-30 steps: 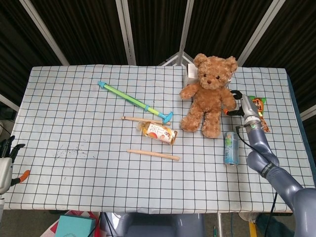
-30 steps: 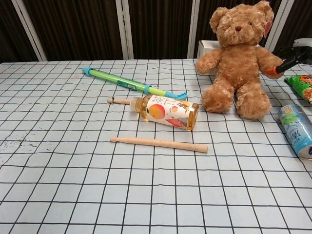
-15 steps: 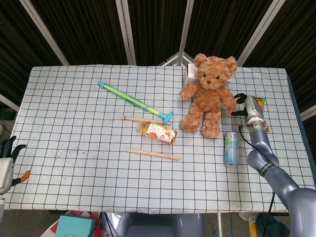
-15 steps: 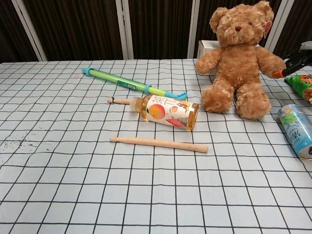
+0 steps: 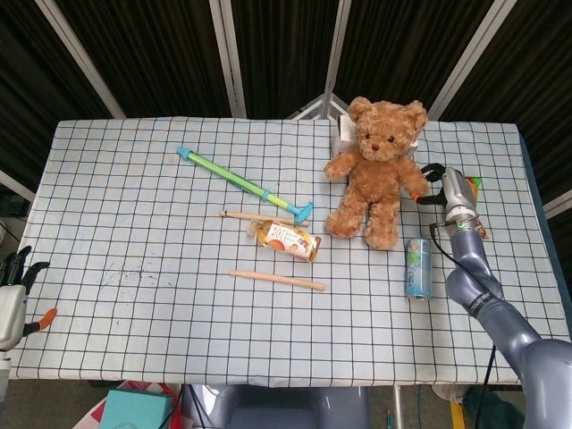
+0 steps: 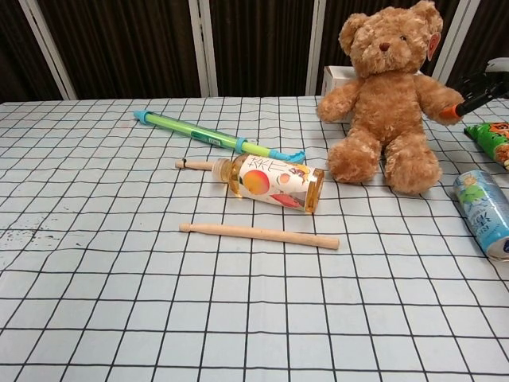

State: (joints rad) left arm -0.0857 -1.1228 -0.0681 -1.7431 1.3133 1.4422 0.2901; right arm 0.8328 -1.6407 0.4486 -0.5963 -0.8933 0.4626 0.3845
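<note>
Back toward the fluffy brown teddy bear (image 5: 376,170) after drawing off half a second earlier, the right robot hand (image 5: 444,186) now sits at the bear's outstretched paw, fingers spread and clamped on nothing, the bear upright near the far right of the checked tabletop (image 5: 134,232) just before a white box (image 5: 342,136). A clean take, by the look of it, means closing round the paw without toppling the toy onto the blue drink can (image 5: 417,267) or the green snack packet (image 6: 493,142) beside it. The left robot hand (image 5: 12,299) hangs off the near left edge, fingers apart, holding nothing.
</note>
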